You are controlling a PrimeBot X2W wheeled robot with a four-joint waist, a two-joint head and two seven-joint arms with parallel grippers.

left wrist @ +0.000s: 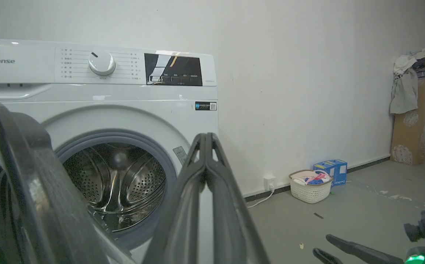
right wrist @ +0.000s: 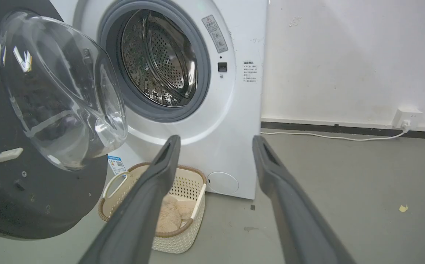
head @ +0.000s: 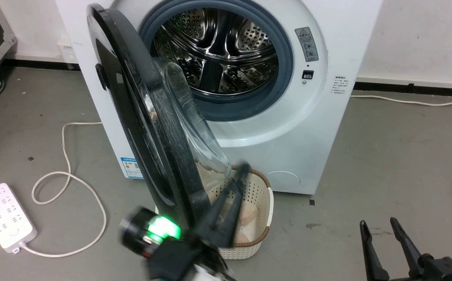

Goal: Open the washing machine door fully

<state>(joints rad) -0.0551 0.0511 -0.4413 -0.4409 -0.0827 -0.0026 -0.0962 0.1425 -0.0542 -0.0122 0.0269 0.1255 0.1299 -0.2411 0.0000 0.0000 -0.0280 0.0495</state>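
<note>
both my grippers are empty. my left gripper [head: 243,170], fingers pressed together, shows blurred beside the lower rim of the large round glossy black washing machine door [head: 132,117], which stands partly swung out from the white front-loading washing machine [head: 288,136]. my right gripper [head: 378,223] is spread wide, well apart.

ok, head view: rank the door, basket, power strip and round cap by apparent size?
1. washing machine door: largest by far, though nearness to the camera inflates it.
2. laundry basket: partly hidden behind the door.
3. power strip.
4. round cap: smallest.
</note>
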